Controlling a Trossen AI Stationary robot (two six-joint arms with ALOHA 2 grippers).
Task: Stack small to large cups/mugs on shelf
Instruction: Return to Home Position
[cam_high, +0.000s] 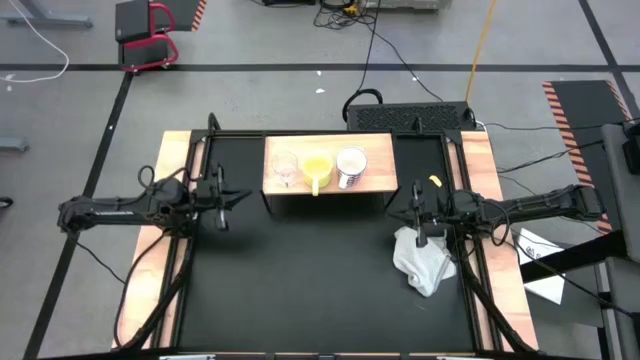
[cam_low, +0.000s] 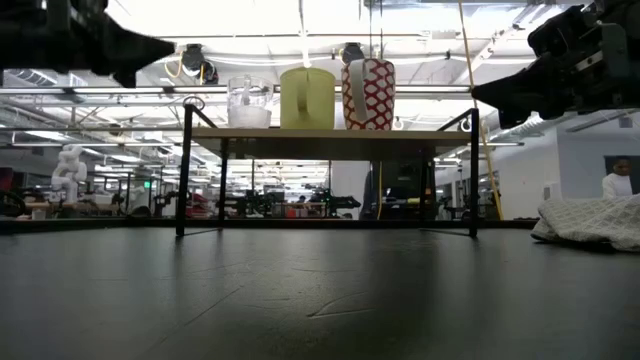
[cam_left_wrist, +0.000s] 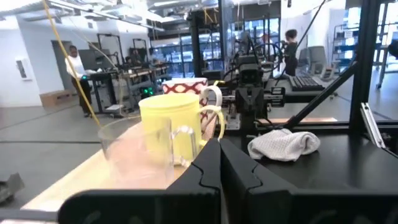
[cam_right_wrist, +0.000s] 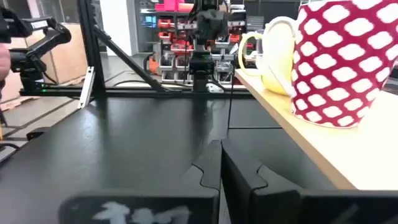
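Three cups stand in a row on the light wooden shelf (cam_high: 330, 185) at the table's far middle: a small clear glass cup (cam_high: 284, 167) on the left, a yellow handled mug (cam_high: 317, 170) in the middle, a white mug with a red pattern (cam_high: 351, 167) on the right. They also show in the low view: glass cup (cam_low: 248, 103), yellow mug (cam_low: 307, 98), patterned mug (cam_low: 368, 95). My left gripper (cam_high: 238, 196) hovers left of the shelf, shut and empty. My right gripper (cam_high: 404, 208) hovers right of the shelf, shut and empty.
A crumpled white cloth (cam_high: 424, 261) lies on the black tabletop below the right gripper. A small yellow object (cam_high: 435, 182) lies right of the shelf. Wooden side boards (cam_high: 150, 260) flank the table. People stand in the room beyond.
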